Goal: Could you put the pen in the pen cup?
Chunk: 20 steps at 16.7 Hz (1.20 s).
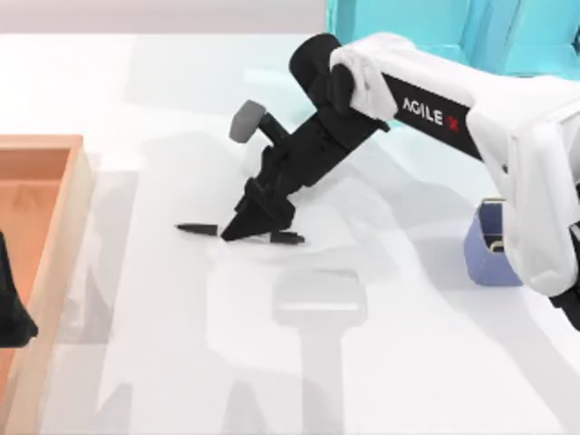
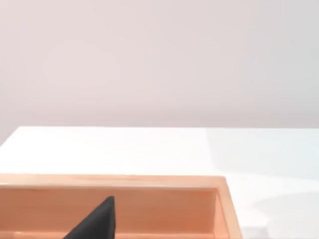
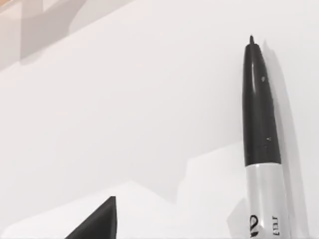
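Note:
The pen (image 1: 195, 229) lies flat on the white table near its middle, black ends sticking out on either side of my right gripper (image 1: 250, 225). That gripper is lowered over the pen's middle, fingers open and pointing down at it. In the right wrist view the pen (image 3: 260, 114) shows its black tapered tip and pale labelled band, with one dark fingertip (image 3: 99, 221) beside it and apart from it. The periwinkle-blue pen cup (image 1: 492, 252) stands at the right, partly hidden by my right arm.
A shallow wooden tray (image 1: 56, 145) runs along the left edge, and my parked left gripper (image 1: 13, 313) hovers over it; its fingertip (image 2: 97, 221) shows above the tray (image 2: 222, 199). A turquoise shelf unit (image 1: 408, 23) stands at the back right.

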Available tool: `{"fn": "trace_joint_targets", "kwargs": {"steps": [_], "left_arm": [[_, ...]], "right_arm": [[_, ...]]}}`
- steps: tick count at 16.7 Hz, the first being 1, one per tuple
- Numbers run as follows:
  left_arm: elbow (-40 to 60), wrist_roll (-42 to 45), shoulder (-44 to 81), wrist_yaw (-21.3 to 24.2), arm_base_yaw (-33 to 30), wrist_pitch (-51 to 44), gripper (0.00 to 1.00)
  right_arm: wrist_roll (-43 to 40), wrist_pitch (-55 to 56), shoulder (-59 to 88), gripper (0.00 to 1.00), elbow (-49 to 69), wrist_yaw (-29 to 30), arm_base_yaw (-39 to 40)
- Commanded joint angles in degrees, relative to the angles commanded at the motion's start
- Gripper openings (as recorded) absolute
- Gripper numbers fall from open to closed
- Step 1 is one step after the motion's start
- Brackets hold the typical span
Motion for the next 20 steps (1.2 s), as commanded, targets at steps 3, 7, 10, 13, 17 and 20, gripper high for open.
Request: {"fn": "trace_joint_targets", "kwargs": {"steps": [3,7,10,13,17,20], "left_arm": [[0.0,0.0,0.0,0.0,0.0,0.0,1.0],[0.0,0.0,0.0,0.0,0.0,0.0,1.0],[0.0,0.0,0.0,0.0,0.0,0.0,1.0],[0.0,0.0,0.0,0.0,0.0,0.0,1.0],[0.0,0.0,0.0,0.0,0.0,0.0,1.0],[0.0,0.0,0.0,0.0,0.0,0.0,1.0]], "right_arm": [[0.0,0.0,0.0,0.92,0.0,0.0,0.0],[0.0,0.0,0.0,0.62,0.0,0.0,0.0],[0.0,0.0,0.0,0.4,0.0,0.0,0.0],[0.0,0.0,0.0,0.17,0.0,0.0,0.0],[0.0,0.0,0.0,0.0,0.0,0.0,0.0],[0.0,0.0,0.0,0.0,0.0,0.0,0.0]]}}
